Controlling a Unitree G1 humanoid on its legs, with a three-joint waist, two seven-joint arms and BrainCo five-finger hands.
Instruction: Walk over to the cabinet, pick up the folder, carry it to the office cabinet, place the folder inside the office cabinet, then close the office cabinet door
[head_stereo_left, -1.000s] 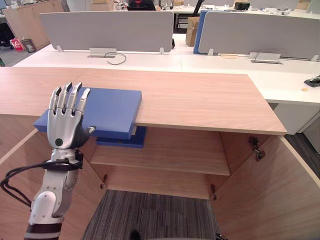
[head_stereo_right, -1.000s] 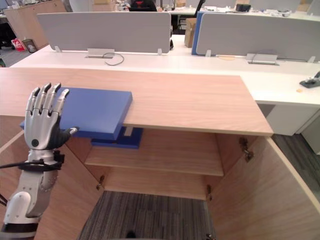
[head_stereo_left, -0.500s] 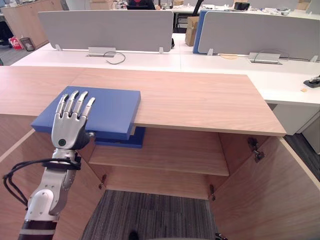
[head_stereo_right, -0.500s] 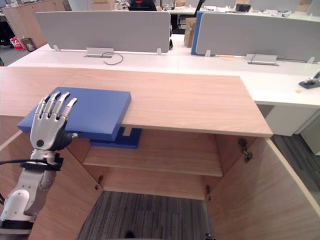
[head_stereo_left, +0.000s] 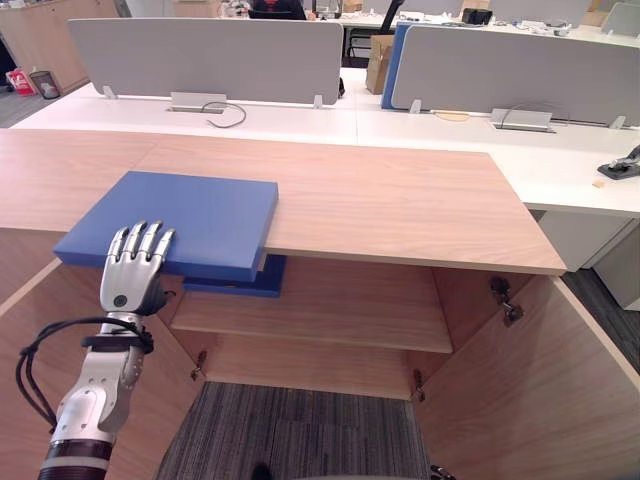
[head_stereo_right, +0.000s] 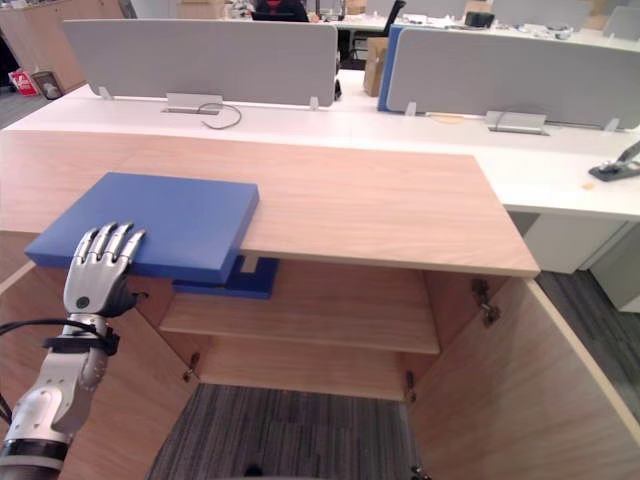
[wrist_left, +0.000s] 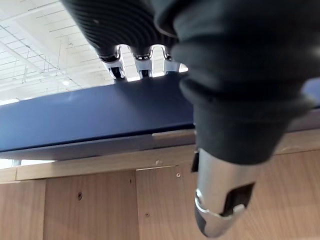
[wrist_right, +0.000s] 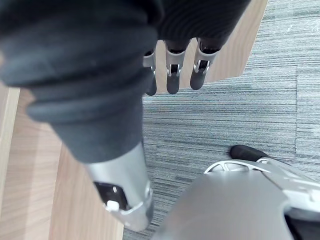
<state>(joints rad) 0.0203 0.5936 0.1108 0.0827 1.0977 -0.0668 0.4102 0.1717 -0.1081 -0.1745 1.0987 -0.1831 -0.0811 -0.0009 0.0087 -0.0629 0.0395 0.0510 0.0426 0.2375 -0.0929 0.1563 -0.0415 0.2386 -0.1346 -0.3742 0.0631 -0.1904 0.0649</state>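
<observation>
On the open office cabinet (head_stereo_left: 400, 205) top, a blue folder (head_stereo_left: 190, 215) overhangs at 9 o'clock, the straight-fingered left hand (head_stereo_left: 132, 280) at its edge. A second folder (head_stereo_left: 235, 285) lies on the shelf (head_stereo_left: 340, 300) inside.

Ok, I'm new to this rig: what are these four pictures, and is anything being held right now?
This is a two-legged robot with two metal hands. The two wide pictures come from cameras in its head, looking down at a wooden cabinet with its doors open. The two close pictures come from a camera on each wrist. A blue folder lies on the cabinet's top, sticking out over the front edge. A second blue item lies on the shelf below. The left hand is at the folder's near edge, with its fingers straight over the top and its thumb lower down, not closed on it. The right hand hangs open over the carpet. Nothing is held yet.
</observation>
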